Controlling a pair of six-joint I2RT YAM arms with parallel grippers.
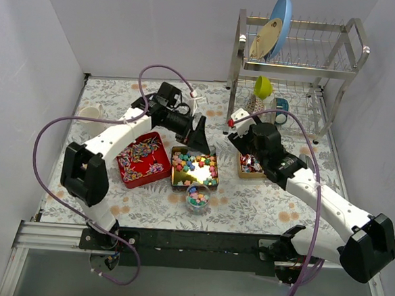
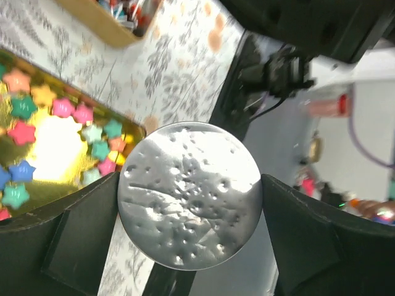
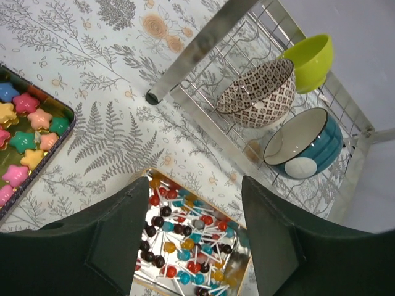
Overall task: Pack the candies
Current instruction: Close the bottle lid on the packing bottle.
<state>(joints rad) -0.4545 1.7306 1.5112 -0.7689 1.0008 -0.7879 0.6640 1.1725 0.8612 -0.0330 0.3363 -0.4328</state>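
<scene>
My left gripper (image 1: 201, 140) hovers over the far edge of a gold tin (image 1: 175, 180) of pastel star candies (image 1: 195, 165). In the left wrist view it (image 2: 190, 185) is shut on a round dimpled silver lid (image 2: 190, 209), with the gold tin's candies (image 2: 62, 111) below left. A red tin (image 1: 124, 173) holds twist-wrapped candies (image 1: 145, 152). A clear glass cup (image 1: 197, 199) holds small multicoloured candies. My right gripper (image 1: 248, 153) is open and empty above a small tin of lollipops (image 3: 191, 246).
A steel dish rack (image 1: 298, 67) stands at the back right with plates on top and patterned (image 3: 259, 92), green (image 3: 311, 58) and teal (image 3: 308, 145) bowls below. A white cup (image 1: 90, 112) sits far left. White walls enclose the table.
</scene>
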